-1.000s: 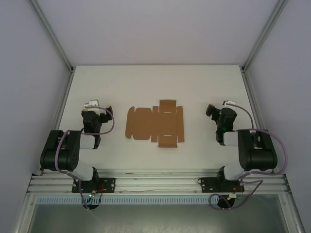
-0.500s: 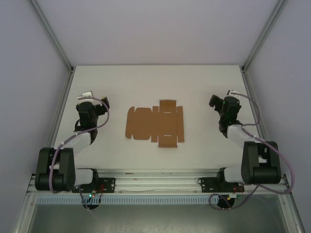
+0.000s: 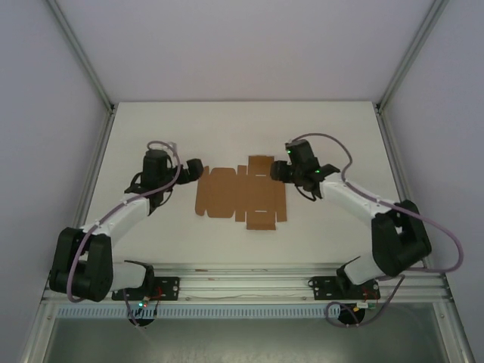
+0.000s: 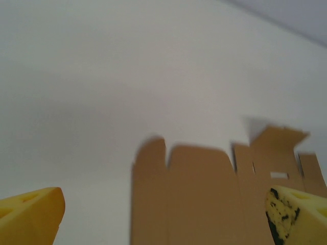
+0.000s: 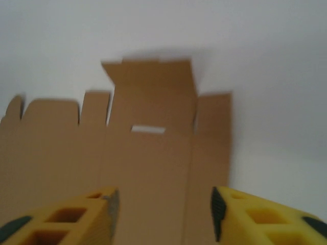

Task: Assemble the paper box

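Now, L gripper [image 3: 195, 168]: jaws wide apart, nothing btwn them; sits just beside the sheet's L edge, pointed at it.
L fingers [image 4: 30, 217]: yellow pads at the two lower corners of the L wrist view, cardboard showing in the gap beyond.
R gripper [image 3: 281, 172]: jaws part-way apart, clear gap, clamped on nothing; at the sheet's R edge, toward the far corner.
R fingers [image 5: 245, 214]: either side of a R-hand panel in the R wrist view; can't tell if they touch the card.
Paper box [image 3: 242, 193]: flat die-cut brown sheet w/ flaps and a slot, unfolded, lying btwn the two grippers. The far flap throws a shadow, so it may sit slightly raised.
Table [image 3: 242, 128]: white, the sheet about mid-way across it.
Step in hand: approach, prob. Both arms are reached in to the sheet's ends and no wall or flap is folded yet.
Progress: at the start, nothing assembled.
Next move needs: a purchase on thin card lying flat, e.g. a pad under or across an edge panel, w/ the other arm pinning the base so the sheet doesn't slide.
Risk: the sheet skates on the smooth top, or a flap creases off its score line.
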{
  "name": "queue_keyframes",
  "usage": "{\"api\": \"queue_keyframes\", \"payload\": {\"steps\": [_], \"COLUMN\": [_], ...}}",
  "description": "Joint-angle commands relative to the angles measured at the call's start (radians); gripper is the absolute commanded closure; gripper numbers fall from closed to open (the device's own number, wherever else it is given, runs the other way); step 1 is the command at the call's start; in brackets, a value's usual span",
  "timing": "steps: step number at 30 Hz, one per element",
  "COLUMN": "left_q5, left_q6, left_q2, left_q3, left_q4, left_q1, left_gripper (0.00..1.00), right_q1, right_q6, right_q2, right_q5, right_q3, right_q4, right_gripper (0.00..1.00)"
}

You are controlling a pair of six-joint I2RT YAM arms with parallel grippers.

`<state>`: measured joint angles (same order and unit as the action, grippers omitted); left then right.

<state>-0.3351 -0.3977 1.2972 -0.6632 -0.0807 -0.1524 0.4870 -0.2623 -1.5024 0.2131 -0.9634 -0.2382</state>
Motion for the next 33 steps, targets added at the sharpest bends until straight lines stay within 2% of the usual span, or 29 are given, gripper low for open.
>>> {"api": "queue_keyframes", "payload": {"steps": [1,5,8,12,19,24,33], "left_q5": [-0.082,-0.080,-0.126,-0.163,-0.261,-0.388,-0.484], "left_q6": [-0.074,-0.082,-0.082,-0.085,-0.102,-0.116,-0.066], "left_q2": [-0.001,0.022,0.050,0.084,0.185,0.290,0.463], "left_q3": [0.019,0.027,0.035,0.041,0.032,-0.022,-0.145], "left_q4": [0.050,0.070,0.055,0.041,0.007,0.022,0.098], "left_q1": [-0.009,-0.009,-0.009,-0.009,-0.009,-0.010,-0.048], "left_gripper": [0.00,0.00,0.00,0.00,0.00,0.07,0.15], "right_q1": [-0.003,-0.006,-0.011,-0.020,-0.020,-0.020,-0.020], "right_q6": [-0.055,-0.060,-0.074,-0.124,-0.150,-0.131,-0.079], "right_q2": [-0.061,-0.136,-0.202,-0.268,-0.303,-0.308,-0.306], "right_q5": [0.054,0.073,0.074,-0.064,-0.100,-0.110,-0.092], "right_q3": [-0.021,-0.013,-0.006,0.002,0.072,0.074,0.082], "right_q4": [-0.079,-0.045,-0.030,-0.088,-0.083,-0.095,-0.084], "right_gripper": [0.56,0.62,0.67,0.72,0.75,0.75,0.75]}}
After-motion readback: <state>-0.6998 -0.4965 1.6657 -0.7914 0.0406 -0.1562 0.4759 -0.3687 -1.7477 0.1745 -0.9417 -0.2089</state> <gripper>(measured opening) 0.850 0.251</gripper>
